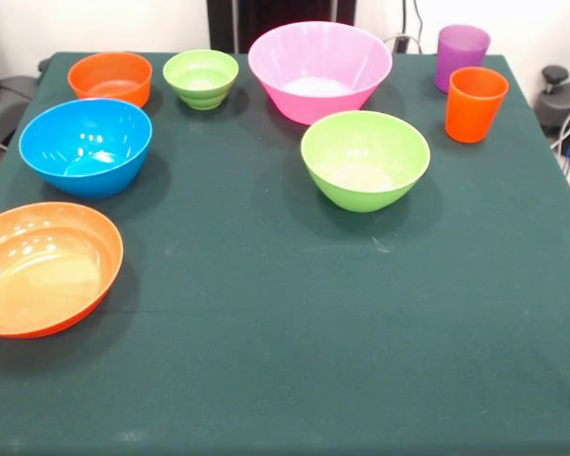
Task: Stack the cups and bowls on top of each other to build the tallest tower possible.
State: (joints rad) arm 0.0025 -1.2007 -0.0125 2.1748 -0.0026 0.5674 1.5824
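Observation:
In the front view, the bowls stand apart on the dark green tablecloth (285, 332). A small red-orange bowl (110, 78) and a small ribbed green bowl (201, 78) sit at the far left. A large pink bowl (320, 70) is at the far middle. A medium green bowl (365, 159) is near the centre. A blue bowl (85, 146) is at the left. A shallow orange bowl (43, 268) is at the near left. A purple cup (461, 55) and an orange cup (475, 103) stand upright at the far right. No tower, yellow cup or gripper shows.
The robot's dark pedestal (280, 19) shows at the top edge behind the pink bowl. Cables and grey equipment (565, 104) lie off the table's right side. A grey object (5, 100) sits off the left side.

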